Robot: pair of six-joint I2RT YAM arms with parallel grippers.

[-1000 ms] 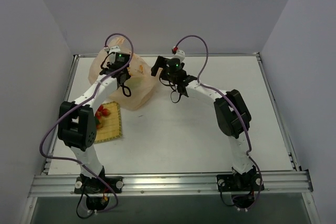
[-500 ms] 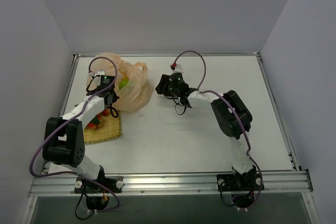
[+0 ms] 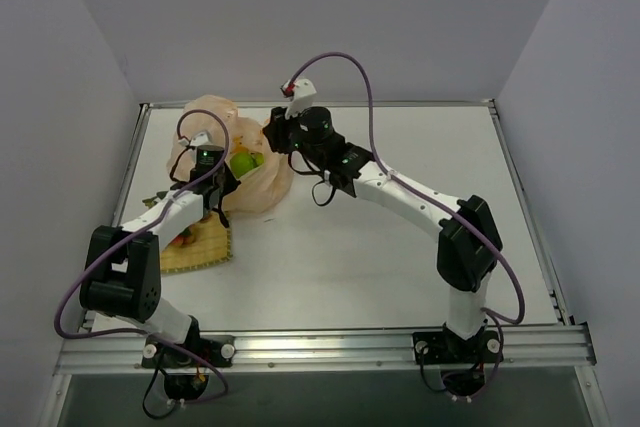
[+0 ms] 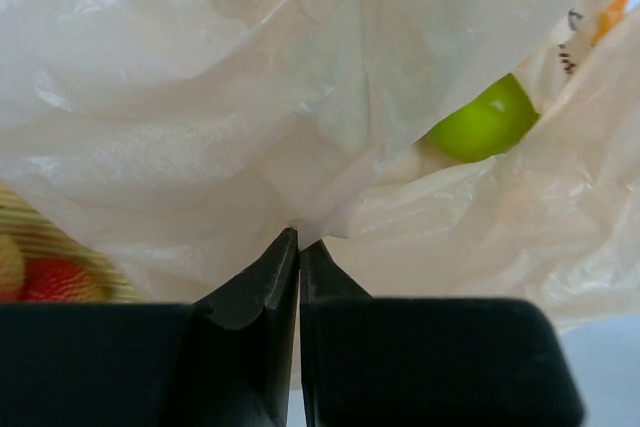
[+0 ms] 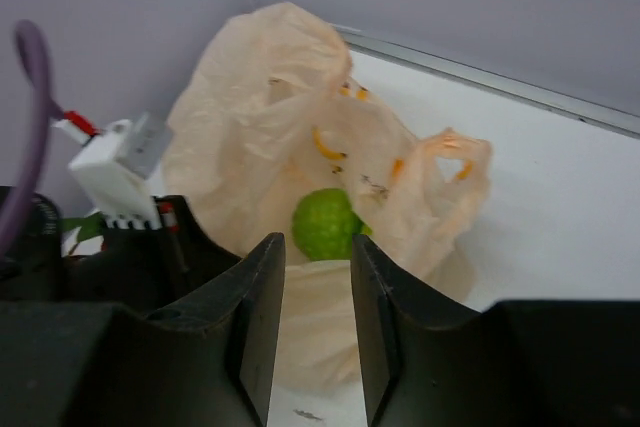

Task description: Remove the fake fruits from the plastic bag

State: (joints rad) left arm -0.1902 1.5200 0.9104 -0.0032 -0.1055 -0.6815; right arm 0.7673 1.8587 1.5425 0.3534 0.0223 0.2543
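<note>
The pale-orange plastic bag (image 3: 240,137) stands crumpled at the table's back left. A lime-green fake fruit (image 3: 243,161) shows inside its open mouth, and is also seen between the folds in the left wrist view (image 4: 482,123). My left gripper (image 3: 224,183) is shut on a fold of the plastic bag (image 4: 300,97) at its lower left edge, the tips (image 4: 298,237) pressed together on the film. My right gripper (image 3: 268,139) hovers above the bag's right side. Its jaws (image 5: 315,247) stand a little apart with nothing between them, and the green fruit (image 5: 325,222) lies just beyond the tips.
A square yellow woven mat (image 3: 205,247) lies in front of the bag, with red fruits (image 3: 185,239) on it under my left arm. One red fruit (image 4: 50,279) shows at the left wrist view's lower left. The grey back wall and the table's metal rim (image 5: 480,72) run close behind the bag.
My right arm has swung left over the bag and its jaws have narrowed. My left gripper came down from the bag's top to its lower left edge and shut on the film.
</note>
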